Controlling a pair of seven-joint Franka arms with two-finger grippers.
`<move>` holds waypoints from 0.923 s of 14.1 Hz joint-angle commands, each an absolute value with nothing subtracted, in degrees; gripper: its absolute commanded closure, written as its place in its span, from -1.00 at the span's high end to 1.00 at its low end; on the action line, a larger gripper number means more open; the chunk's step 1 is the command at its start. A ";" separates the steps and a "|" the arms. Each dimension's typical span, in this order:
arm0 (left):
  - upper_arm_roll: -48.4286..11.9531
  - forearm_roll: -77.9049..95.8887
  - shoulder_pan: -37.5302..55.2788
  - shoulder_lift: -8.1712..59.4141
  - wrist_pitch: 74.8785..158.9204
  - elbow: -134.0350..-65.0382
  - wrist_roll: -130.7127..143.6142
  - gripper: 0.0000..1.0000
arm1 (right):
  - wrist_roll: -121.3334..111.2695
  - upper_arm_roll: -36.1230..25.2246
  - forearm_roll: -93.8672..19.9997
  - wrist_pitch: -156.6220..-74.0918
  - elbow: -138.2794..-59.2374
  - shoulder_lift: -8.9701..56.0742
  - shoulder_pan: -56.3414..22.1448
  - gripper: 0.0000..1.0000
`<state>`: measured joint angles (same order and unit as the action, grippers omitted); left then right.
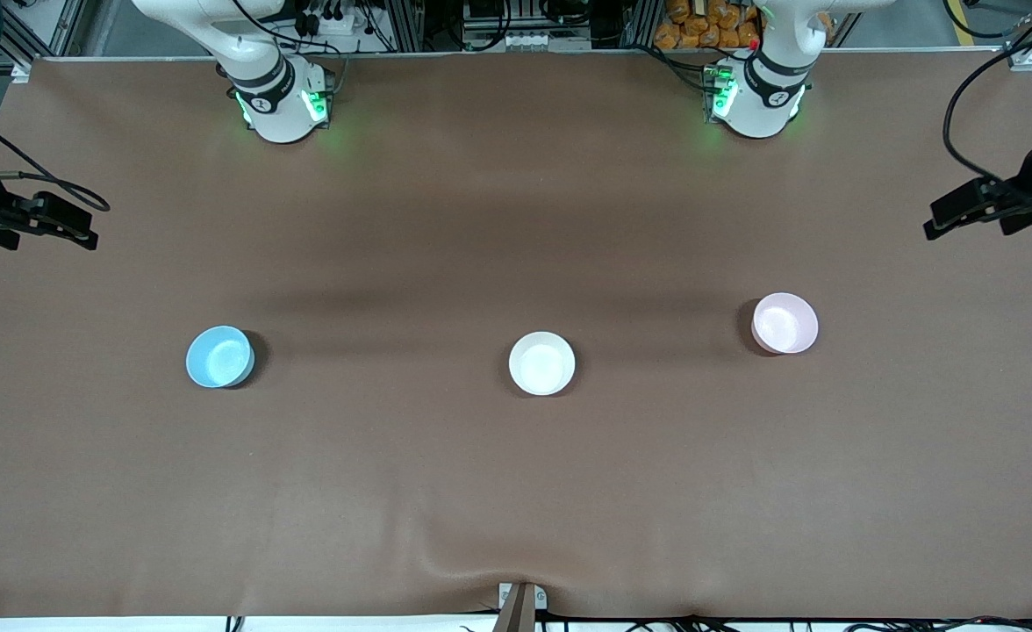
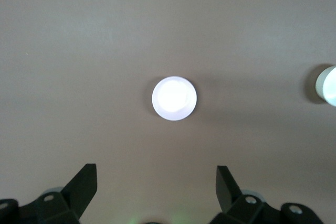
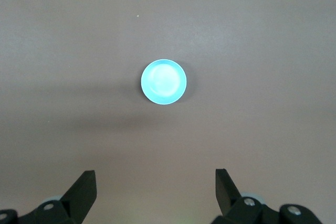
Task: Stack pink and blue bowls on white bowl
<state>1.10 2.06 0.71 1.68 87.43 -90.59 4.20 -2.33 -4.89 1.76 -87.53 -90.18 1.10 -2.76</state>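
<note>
The white bowl [image 1: 541, 362] sits upright at the middle of the brown table. The light blue bowl [image 1: 219, 356] sits toward the right arm's end, and the pale pink bowl [image 1: 784, 322] toward the left arm's end. All three stand apart and empty. My right gripper [image 1: 82, 224] is open and empty, held high over the blue bowl [image 3: 163, 82], its fingers spread wide [image 3: 155, 178]. My left gripper [image 1: 935, 219] is open and empty, held high over the pink bowl [image 2: 174, 98], its fingers spread wide [image 2: 156, 174]. The white bowl [image 2: 328, 85] shows at that view's edge.
The brown table cloth [image 1: 516, 491] has a raised wrinkle near its front edge, above a small clamp [image 1: 520, 601]. The two arm bases [image 1: 281, 101] [image 1: 757, 96] stand along the table's back edge.
</note>
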 commanded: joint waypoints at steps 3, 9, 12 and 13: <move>1.05 2.02 0.70 8.25 88.40 -91.40 3.61 1.00 | -1.76 -4.92 1.14 -87.01 -88.95 1.49 -3.16 1.00; 0.88 -0.62 0.79 8.79 106.58 -105.71 1.23 1.00 | -1.93 -4.92 1.23 -86.75 -89.03 1.49 -3.16 1.00; 0.88 -0.62 1.05 9.14 113.71 -112.22 -0.08 1.00 | -1.93 -4.92 1.14 -86.75 -89.03 1.49 -3.08 1.00; 0.79 -0.62 0.88 9.75 115.73 -114.06 -0.17 1.00 | -1.93 -4.92 1.23 -86.75 -88.95 1.49 -3.08 1.00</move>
